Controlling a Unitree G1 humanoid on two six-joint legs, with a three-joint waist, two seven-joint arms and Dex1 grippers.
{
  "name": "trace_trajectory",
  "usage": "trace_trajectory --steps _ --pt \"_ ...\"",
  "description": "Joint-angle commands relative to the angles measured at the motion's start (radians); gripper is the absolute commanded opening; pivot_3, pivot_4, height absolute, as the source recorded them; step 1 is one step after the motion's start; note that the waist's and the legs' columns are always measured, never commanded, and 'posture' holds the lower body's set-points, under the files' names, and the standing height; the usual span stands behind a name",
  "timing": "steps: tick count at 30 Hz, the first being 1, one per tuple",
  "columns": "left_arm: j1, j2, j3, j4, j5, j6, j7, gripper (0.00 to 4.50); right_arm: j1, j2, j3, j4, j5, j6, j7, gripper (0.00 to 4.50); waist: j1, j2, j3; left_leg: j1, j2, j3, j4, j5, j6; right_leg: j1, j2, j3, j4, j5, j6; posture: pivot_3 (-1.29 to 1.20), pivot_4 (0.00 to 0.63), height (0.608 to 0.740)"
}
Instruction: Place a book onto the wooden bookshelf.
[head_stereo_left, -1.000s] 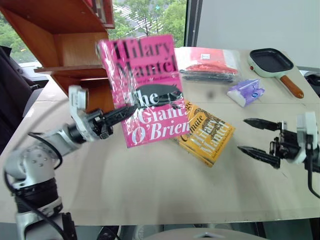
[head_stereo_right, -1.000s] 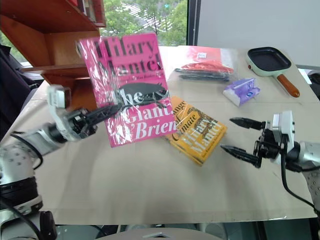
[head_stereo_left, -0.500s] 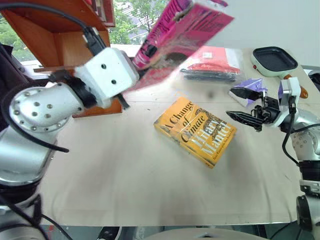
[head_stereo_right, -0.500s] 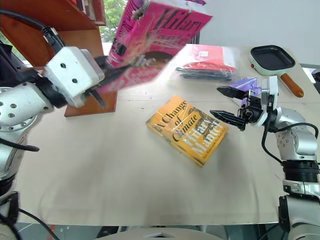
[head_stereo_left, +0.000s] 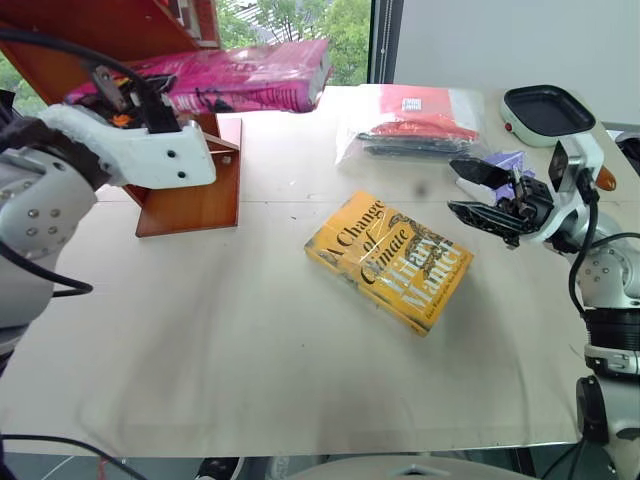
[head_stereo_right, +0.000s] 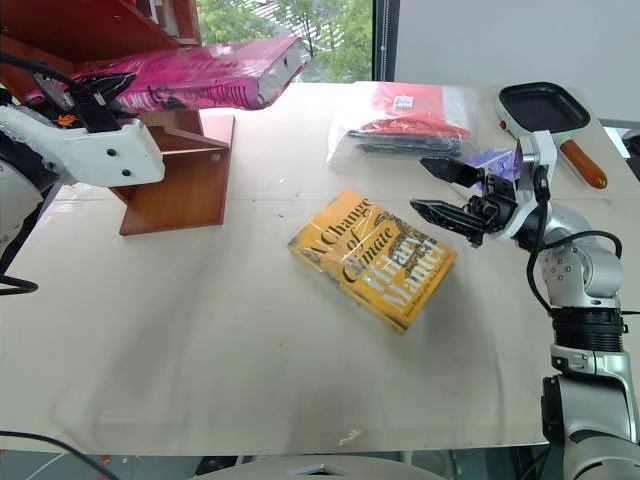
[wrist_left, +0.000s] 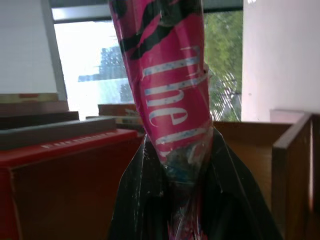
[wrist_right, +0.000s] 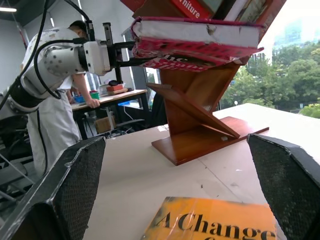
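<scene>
- A pale beige surface (head_stereo_left: 250, 340) carries the scene; a seam crosses it from side to side
- The wooden bookshelf (head_stereo_left: 190, 190) stands at the far left, its reddish-brown base flat on the surface
- A yellow book (head_stereo_left: 390, 262) lies flat near the middle, cover up, angled
- A clear bag of red and black items (head_stereo_left: 415, 125) lies at the far side; a purple packet (head_stereo_right: 497, 160) just beside it; a black pan (head_stereo_left: 545, 108) with a wooden handle at the far right

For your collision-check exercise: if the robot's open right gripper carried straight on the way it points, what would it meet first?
Probably the reddish-brown wooden bookshelf across the table, passing above the yellow paperback book; the right gripper seems clear until then, though depth is uncertain.
</scene>
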Motion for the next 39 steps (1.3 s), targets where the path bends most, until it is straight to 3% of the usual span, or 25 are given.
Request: trace_trajectory --steps 1,8,22,24,26,30,32,39 --pt "-0.009 0.006 0.028 0.02 0.048 0.005 -0.013 0.25 -0.003 -0.012 -0.042 -0.039 0.023 0.004 -0.013 4.5 0.0 0.0 0.0 0.0 0.0 0.0 0.0 0.0 0.0 0.0 0.0 0.0 0.0 0.0 0.0 0.0 0.15 0.731" --pt "0.014 0.031 0.026 0.182 0.058 -0.07 -0.066 0.25 0.023 0.018 -0.043 -0.08 0.023 -0.015 -0.055 4.5 -0.009 0.0 0.0 0.0 0.001 0.0 -0.001 0.0 0.0 -0.002 0.001 0.0 0.002 0.0 0.0 0.0 0.15 0.731" --pt "-0.137 0.073 -0.072 0.517 0.06 -0.189 -0.151 0.25 0.104 0.07 -0.042 -0.149 -0.03 -0.088 -0.159 4.5 -0.007 0.0 0.0 0.0 0.001 0.001 0.0 0.0 0.0 -0.002 0.0 0.0 0.004 0.0 0.0 0.0 0.15 0.731" --pt "-0.161 0.088 -0.083 0.57 0.069 -0.211 -0.154 1.22 0.117 0.079 -0.045 -0.157 -0.033 -0.104 -0.165 4.5 -0.007 0.0 0.0 0.001 0.001 0.001 0.0 0.0 0.0 -0.002 0.0 0.0 0.005 0.0 0.0 0.0 0.15 0.731" --pt "-0.18 0.103 -0.091 0.61 0.078 -0.227 -0.157 1.87 0.126 0.083 -0.048 -0.165 -0.032 -0.113 -0.169 4.5 -0.008 0.0 0.0 0.001 0.001 0.001 0.001 0.0 0.0 -0.002 0.0 0.0 0.007 0.0 0.0 0.0 0.15 0.731" --pt "-0.196 0.116 -0.091 0.648 0.068 -0.236 -0.166 3.76 0.139 0.081 -0.053 -0.164 -0.034 -0.129 -0.169 4.5 -0.011 -0.001 -0.001 0.002 0.0 0.003 0.003 0.0 0.0 -0.002 0.0 0.002 0.01 0.0 0.0 0.0 0.15 0.731" --pt "-0.177 0.119 -0.077 0.637 0.058 -0.224 -0.173 4.43 0.145 0.078 -0.055 -0.159 -0.035 -0.134 -0.164 4.5 -0.01 0.0 -0.001 0.003 0.0 0.003 0.004 0.0 0.0 -0.002 0.0 0.002 0.011 0.0 0.0 0.0 0.15 0.731" --pt "0.021 0.104 0.094 0.491 0.034 -0.12 -0.2 4.43 0.132 0.066 -0.049 -0.12 -0.041 -0.136 -0.134 4.5 -0.013 0.0 -0.001 0.006 0.001 0.006 0.004 0.0 0.0 -0.002 0.0 0.005 0.015 0.0 0.0 0.0 0.15 0.731"
